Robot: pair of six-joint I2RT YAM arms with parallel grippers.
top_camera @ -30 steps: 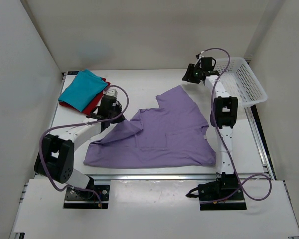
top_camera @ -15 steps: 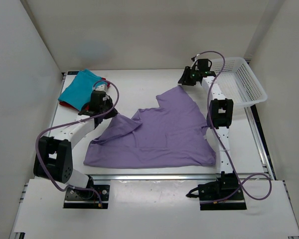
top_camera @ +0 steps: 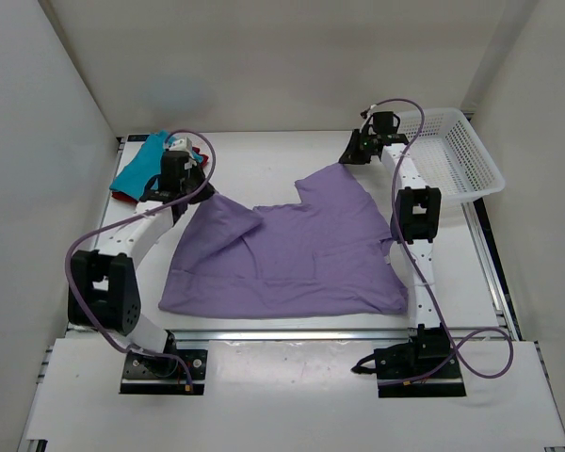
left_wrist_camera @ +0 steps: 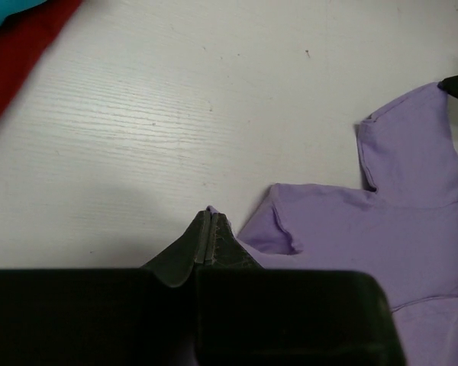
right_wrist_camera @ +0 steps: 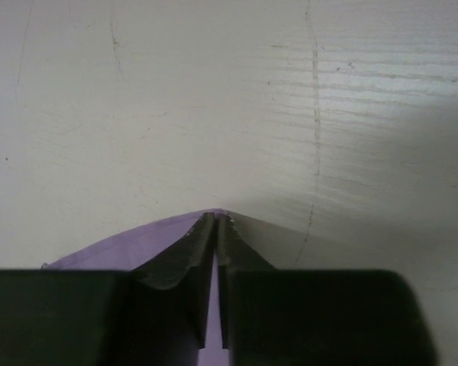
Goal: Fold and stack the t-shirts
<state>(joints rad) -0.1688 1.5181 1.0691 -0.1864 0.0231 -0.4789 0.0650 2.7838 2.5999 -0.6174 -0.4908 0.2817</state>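
Setting: white tabletop (top_camera: 264, 155) closed in by plain white walls (top_camera: 38, 113) on three sides.
Lavender t-shirt (top_camera: 301, 254): spread across the middle of the tabletop, mostly flat, with a crease running down its left part and a notch in its upper edge.
Left end effector (left_wrist_camera: 208, 232): clenched, fingers pressed together, a sliver of lavender cloth showing at their tip; it sits at the upper left corner of the shirt.
Right end effector (right_wrist_camera: 216, 229): grasping the shirt's upper right corner; lavender fabric shows in the narrow slit between the fingers.
Teal t-shirt (top_camera: 135, 169): upper left of the top view, lying on the dark red t-shirt (left_wrist_camera: 19, 53).
In the way: left arm (top_camera: 137, 235) crosses over the right side of that pile and hides part of it; right arm (top_camera: 419, 226) runs along the lavender shirt's right edge.
Nearby: white mesh basket (top_camera: 461, 160) at the upper right, just beside the right arm.
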